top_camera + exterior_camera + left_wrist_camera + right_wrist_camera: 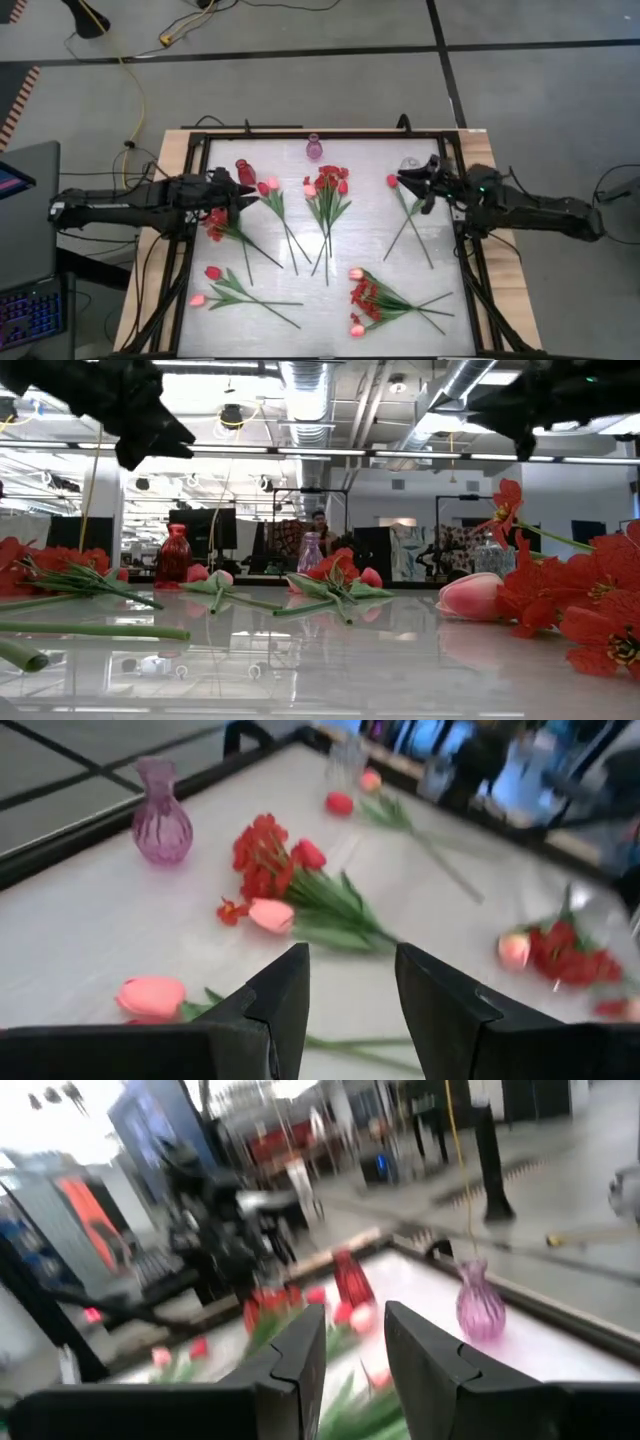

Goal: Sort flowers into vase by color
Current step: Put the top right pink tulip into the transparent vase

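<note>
Above white surface (pixel 370 240), left hand (pixel 238 190) and right hand (pixel 405 180) hover parted, empty. Artificial red and pink flowers (pixel 327 195) lie scattered; red glass vase (pixel 245 171), purple glass vase (pixel 314 147) stand at far edge. Reach step likely; next: descend, pinch one stem.

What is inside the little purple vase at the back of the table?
Nothing shows in the purple vase: no stem sticks out of its neck. All the flowers lie flat on the table. Its tinted glass hides the very bottom.
</note>
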`<action>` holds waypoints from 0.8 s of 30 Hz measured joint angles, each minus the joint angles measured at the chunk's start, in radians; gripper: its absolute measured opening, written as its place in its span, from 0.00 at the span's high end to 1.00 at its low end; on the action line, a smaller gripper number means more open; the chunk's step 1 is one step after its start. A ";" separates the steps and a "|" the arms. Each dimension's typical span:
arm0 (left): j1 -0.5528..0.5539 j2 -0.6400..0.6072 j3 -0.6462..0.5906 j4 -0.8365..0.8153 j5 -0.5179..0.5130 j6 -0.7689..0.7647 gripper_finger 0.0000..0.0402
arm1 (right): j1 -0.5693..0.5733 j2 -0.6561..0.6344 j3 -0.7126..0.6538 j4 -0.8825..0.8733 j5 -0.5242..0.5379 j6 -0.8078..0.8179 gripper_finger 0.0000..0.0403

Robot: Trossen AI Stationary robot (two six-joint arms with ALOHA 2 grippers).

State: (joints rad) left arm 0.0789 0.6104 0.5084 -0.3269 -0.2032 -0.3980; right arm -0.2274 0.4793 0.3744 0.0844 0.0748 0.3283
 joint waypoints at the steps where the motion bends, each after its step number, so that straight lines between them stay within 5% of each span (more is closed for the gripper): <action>1: -0.013 0.029 0.023 -0.024 -0.008 0.010 0.66 | 0.004 0.045 0.035 -0.028 -0.001 0.000 0.67; 11: -0.215 0.203 0.114 -0.091 -0.107 0.026 0.66 | 0.125 0.456 0.453 -0.295 0.000 -0.046 0.67; 24: -0.350 0.222 0.109 -0.005 -0.152 0.111 0.66 | 0.320 0.871 0.725 -0.302 -0.002 -0.150 0.67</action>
State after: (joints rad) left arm -0.2707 0.8325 0.6175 -0.3320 -0.3557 -0.2875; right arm 0.0924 1.3503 1.0998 -0.2174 0.0728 0.1787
